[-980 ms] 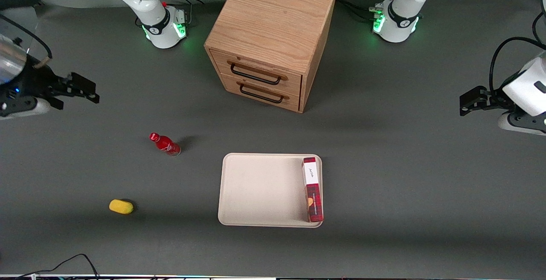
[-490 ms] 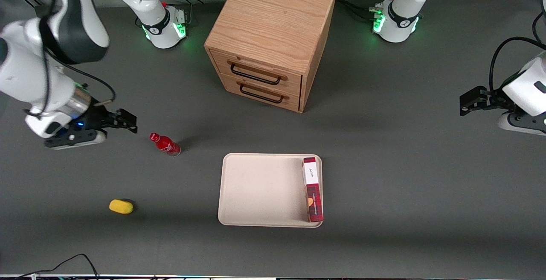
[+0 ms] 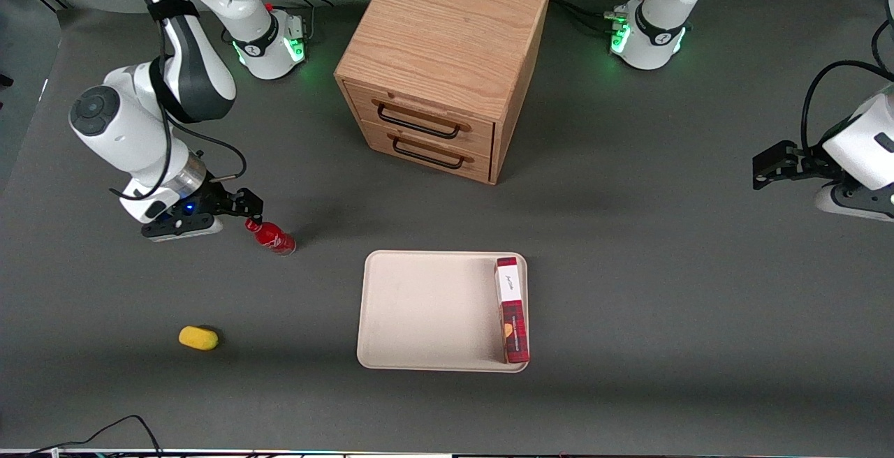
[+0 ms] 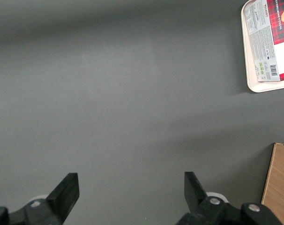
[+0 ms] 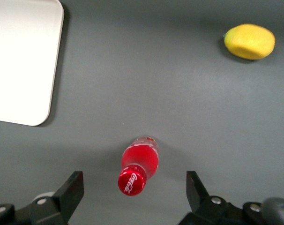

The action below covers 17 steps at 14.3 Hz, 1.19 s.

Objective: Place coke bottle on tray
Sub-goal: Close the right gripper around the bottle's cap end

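In the last second the end effector (image 3: 246,208) swung in from the table (image 3: 628,290) edge to the coke bottle (image 3: 272,236) cap, fingers spread wide, nothing grabbed, so the tray (image 3: 426,311) at about 4 o'clock waits.

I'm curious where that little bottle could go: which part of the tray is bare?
The tray is bare except along its edge toward the parked arm, where the red plaid box lies. The open gripper hovers at the coke bottle cap.

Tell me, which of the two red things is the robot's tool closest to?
The small red bottle, standing on the bare table. The open tool hangs just above its cap. The other red thing, a long plaid box, lies in the beige tray.
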Available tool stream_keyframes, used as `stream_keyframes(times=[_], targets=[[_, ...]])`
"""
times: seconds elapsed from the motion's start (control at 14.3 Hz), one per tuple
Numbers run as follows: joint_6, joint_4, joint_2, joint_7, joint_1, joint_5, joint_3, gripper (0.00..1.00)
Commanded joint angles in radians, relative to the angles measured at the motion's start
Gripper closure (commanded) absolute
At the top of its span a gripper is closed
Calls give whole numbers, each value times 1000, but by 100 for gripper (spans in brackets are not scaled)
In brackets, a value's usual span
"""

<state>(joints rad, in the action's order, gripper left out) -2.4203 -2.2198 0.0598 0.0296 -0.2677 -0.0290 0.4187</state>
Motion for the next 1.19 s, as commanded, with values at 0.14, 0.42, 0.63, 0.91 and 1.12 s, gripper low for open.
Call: stream_keyframes(times=[0.14, 0.42, 0.63, 0.91, 1.12], targets=[[-95, -49, 29, 21, 5, 31, 6, 5], [-108, -47, 52, 21, 5, 55, 6, 10], [-112, -47, 63, 21, 5, 55, 6, 18], [-111, -47, 63, 23, 5, 55, 8, 49], [-111, -47, 61, 24, 5, 55, 8, 76]])
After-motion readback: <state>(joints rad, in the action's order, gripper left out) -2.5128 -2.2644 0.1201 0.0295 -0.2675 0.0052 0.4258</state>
